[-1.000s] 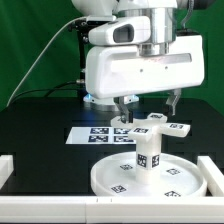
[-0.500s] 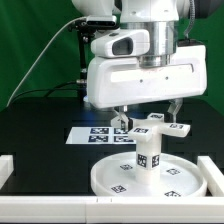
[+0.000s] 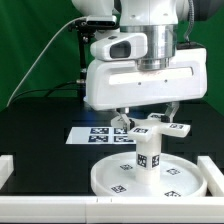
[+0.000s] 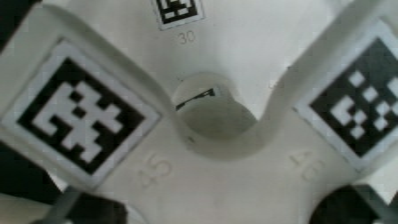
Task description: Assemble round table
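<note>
On the black tabletop [image 3: 40, 125], exterior view first.
surface: black mat is lying under everything; white rails [image 3: 8, 172] are running along the near edge and both sides; green backdrop [image 3: 30, 40] is hanging behind.
marker board [image 3: 92, 134]: lying flat on the mat, behind the disc.
round disc [image 3: 120, 180]: sitting rim-up at the near middle, small tags showing inside it.
leg [image 3: 149, 152]: standing upright at the disc's centre, tag facing the camera.
foot piece [image 3: 165, 126]: cross-shaped, sitting across the leg's top, tagged arm reaching toward the exterior view's right.
gripper [image 3: 147, 112]: hanging just above the foot piece, fingers spread to either side of it, grasping nothing.
change: arm body is now sitting lower than a second ago; parts are staying put.
wrist view: foot piece [image 4: 222, 75] is filling the frame, large tags [image 4: 80, 100] on two arms, a third tag at the edge, a round hole [image 4: 217, 118] at the junction; dark fingertips [image 4: 71, 210] are peeking in at the frame corners, apart.
</note>
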`<state>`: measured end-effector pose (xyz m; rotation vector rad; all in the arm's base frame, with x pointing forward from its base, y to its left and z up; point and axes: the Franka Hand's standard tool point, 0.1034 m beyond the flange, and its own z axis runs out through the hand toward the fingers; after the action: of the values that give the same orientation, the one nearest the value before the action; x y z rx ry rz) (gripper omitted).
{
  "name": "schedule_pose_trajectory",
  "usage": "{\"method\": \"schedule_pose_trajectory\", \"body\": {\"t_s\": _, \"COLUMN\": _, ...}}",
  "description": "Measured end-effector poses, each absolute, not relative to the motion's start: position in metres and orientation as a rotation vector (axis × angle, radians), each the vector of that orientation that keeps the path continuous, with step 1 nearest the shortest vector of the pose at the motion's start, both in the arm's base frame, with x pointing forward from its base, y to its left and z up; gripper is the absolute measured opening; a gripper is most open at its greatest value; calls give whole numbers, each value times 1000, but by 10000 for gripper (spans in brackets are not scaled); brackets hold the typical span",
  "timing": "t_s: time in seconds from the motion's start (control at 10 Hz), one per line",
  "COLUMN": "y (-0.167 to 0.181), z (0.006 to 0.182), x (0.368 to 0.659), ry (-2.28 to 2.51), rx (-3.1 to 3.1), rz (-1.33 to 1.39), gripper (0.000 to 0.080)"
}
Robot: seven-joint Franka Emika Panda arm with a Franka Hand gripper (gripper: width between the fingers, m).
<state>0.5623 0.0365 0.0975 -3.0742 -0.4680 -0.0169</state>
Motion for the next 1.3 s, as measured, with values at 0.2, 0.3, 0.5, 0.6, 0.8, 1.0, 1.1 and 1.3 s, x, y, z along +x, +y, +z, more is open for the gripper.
{"method": "schedule_pose_trajectory", "body": {"t_s": 0.2, "y": 37, "z": 98, "x": 562, "ry": -213, "rx": -3101, "rz": -13, "gripper": 440}}
{"method": "schedule_pose_trajectory", "body": {"t_s": 0.3, "y": 37, "z": 97, "x": 563, "ry": -108, "rx": -3107, "rz": -16, "gripper": 440}}
{"method": "schedule_pose_trajectory", "body": {"t_s": 0.5, "y": 40, "z": 97, "x": 564, "ry": 252, "rx": -3101, "rz": -35, "gripper": 440}}
{"method": "schedule_pose_trajectory", "body": {"t_s": 0.6, "y": 40, "z": 97, "x": 564, "ry": 417, "rx": -3084, "rz": -40, "gripper": 440}}
{"method": "schedule_pose_trajectory", "body": {"t_s": 0.8, "y": 40, "z": 97, "x": 564, "ry": 728, "rx": -3020, "rz": -45, "gripper": 440}}
{"method": "schedule_pose_trajectory", "body": {"t_s": 1.0, "y": 40, "z": 97, "x": 563, "ry": 966, "rx": -2944, "rz": -38, "gripper": 440}}
{"method": "schedule_pose_trajectory", "body": {"t_s": 1.1, "y": 41, "z": 97, "x": 563, "ry": 1098, "rx": -2897, "rz": -36, "gripper": 442}}
{"method": "schedule_pose_trajectory", "body": {"t_s": 1.3, "y": 40, "z": 97, "x": 564, "ry": 1329, "rx": -2788, "rz": -27, "gripper": 442}}
